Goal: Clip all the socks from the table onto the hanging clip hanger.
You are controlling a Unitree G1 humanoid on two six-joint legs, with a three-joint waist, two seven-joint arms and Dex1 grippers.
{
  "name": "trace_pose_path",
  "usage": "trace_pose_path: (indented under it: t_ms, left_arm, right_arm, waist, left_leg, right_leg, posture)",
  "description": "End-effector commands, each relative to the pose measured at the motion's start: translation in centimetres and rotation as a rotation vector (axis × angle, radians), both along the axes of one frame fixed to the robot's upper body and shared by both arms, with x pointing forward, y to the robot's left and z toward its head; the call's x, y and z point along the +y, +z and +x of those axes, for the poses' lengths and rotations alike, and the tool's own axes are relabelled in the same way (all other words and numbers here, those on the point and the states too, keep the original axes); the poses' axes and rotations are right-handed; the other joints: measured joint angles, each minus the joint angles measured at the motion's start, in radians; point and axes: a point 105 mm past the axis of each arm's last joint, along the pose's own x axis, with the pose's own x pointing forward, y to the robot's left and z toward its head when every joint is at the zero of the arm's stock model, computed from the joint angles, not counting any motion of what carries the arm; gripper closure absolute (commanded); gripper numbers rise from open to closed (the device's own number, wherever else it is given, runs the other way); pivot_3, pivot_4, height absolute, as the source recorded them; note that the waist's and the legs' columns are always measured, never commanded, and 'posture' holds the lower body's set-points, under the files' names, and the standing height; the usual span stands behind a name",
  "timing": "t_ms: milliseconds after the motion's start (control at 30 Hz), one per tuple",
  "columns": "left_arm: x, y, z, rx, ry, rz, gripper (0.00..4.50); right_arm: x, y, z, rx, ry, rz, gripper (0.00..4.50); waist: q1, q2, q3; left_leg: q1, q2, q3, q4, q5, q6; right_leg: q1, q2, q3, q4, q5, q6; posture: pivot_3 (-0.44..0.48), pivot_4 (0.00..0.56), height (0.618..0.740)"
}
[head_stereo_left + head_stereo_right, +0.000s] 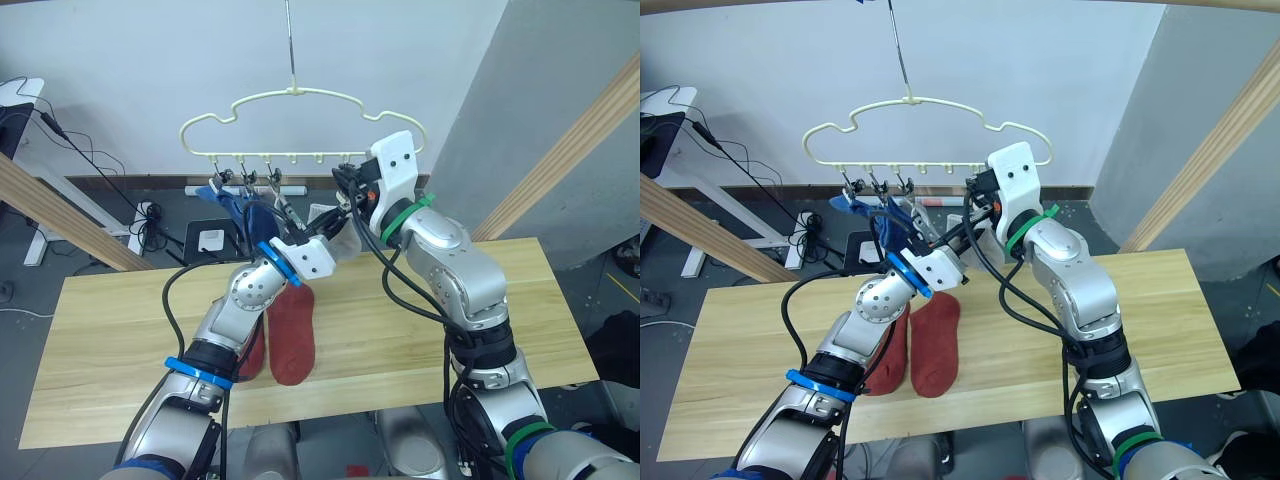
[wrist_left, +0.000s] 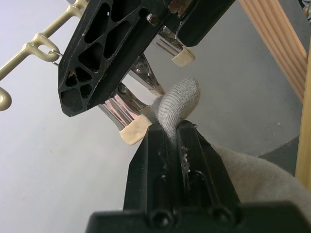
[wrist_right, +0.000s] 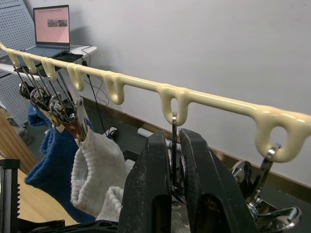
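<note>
Grey sock at the clip: a slip risk.
My left gripper (image 2: 177, 141) pinches the grey sock (image 2: 181, 101); my right gripper (image 3: 175, 160), at its 12 o'clock, squeezes a clip (image 3: 173, 145) on the clip hanger (image 1: 300, 95); release early and I judge the sock drops.

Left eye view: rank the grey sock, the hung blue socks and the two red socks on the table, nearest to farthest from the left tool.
1. Grey sock: pinched in the left tool.
2. Blue socks: clipped on the hanger, toward the robot's left.
3. Red socks: flat on the table, below the forearm.
</note>
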Motion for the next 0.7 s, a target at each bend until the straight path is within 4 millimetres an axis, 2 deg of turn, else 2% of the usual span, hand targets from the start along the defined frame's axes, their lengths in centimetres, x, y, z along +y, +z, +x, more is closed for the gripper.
trace_pose_path:
  t_ms: [33, 67, 367, 667, 700]
  left_arm:
    - [-0.1, 1.8, -0.2, -0.076, -0.011, -0.024, 4.5]
    - [0.0, 1.8, -0.2, -0.076, -0.01, -0.025, 4.5]
    - [0.1, 1.9, 0.0, -0.075, 0.002, -0.037, 4.5]
    - [-0.1, 1.2, -0.2, 0.001, -0.026, -0.079, 4.5]
    - [0.0, 1.1, -0.3, 0.026, -0.037, -0.099, 4.24]
  right_arm:
    - [0.1, 0.4, -0.6, -0.032, 0.009, -0.004, 4.46]
    - [0.1, 0.4, -0.5, -0.029, 0.006, 0.0, 4.46]
    - [-0.2, 0.7, -0.7, 0.0, 0.012, 0.032, 1.39]
    - [-0.6, 0.9, -3.2, 0.007, 0.093, 0.007, 1.39]
    - [-0.8, 0.9, -3.5, 0.005, 0.102, 0.0, 1.36]
  waist:
    - [0.0, 0.0, 0.0]
    - [0.0, 0.0, 0.0]
    - [0.0, 0.0, 0.0]
    - [0.002, 0.0, 0.0]
    - [0.001, 0.0, 0.0]
  left_leg:
    - [0.0, 0.0, 0.0, 0.0, 0.0, 0.0]
    - [0.0, 0.0, 0.0, 0.0, 0.0, 0.0]
    - [0.0, 0.0, 0.0, 0.0, 0.0, 0.0]
    - [-0.001, 0.0, 0.0, 0.0, 0.0, 0.0]
    - [-0.001, 0.0, 0.0, 0.0, 0.0, 0.0]
  right_leg:
    - [0.0, 0.0, 0.0, 0.0, 0.0, 0.0]
    - [0.0, 0.0, 0.0, 0.0, 0.0, 0.0]
    - [0.0, 0.0, 0.0, 0.0, 0.0, 0.0]
    - [0.0, 0.0, 0.0, -0.001, 0.0, 0.0]
    - [0.0, 0.0, 0.0, -0.001, 0.0, 0.0]
  posture:
    - [-0.226, 0.301, 0.733]
    - [-0.226, 0.302, 0.733]
    - [-0.227, 0.304, 0.733]
    - [-0.234, 0.312, 0.733]
    - [-0.237, 0.312, 0.733]
